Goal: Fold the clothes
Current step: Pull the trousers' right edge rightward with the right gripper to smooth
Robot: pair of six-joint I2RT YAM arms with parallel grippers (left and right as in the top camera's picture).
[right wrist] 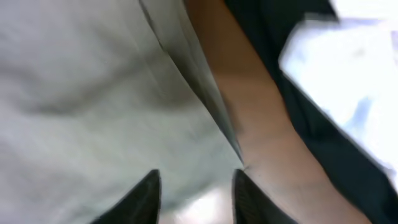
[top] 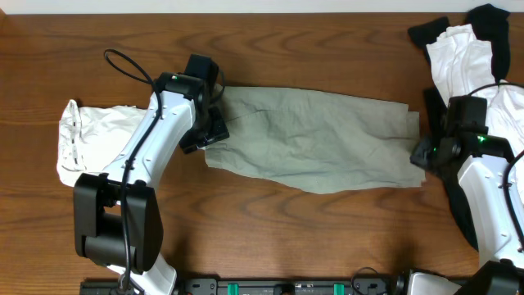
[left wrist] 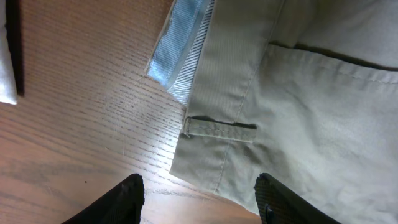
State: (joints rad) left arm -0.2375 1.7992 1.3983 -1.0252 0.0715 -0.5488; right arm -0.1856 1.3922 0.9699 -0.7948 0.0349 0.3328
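A khaki-green garment point(top: 315, 139) lies spread flat across the middle of the table, waistband end at the left. My left gripper point(top: 205, 131) is open over its waistband corner; the left wrist view shows the belt loop and pale blue lining point(left wrist: 221, 129) between and beyond the open fingers point(left wrist: 199, 199). My right gripper point(top: 422, 154) is open at the garment's right hem; the right wrist view shows green cloth point(right wrist: 93, 93) under the open fingers point(right wrist: 196, 196).
A folded white garment point(top: 94, 135) lies at the left. A pile of white point(top: 467, 57) and black clothes point(top: 491, 20) sits at the back right corner. Bare wood table point(top: 270, 229) lies in front.
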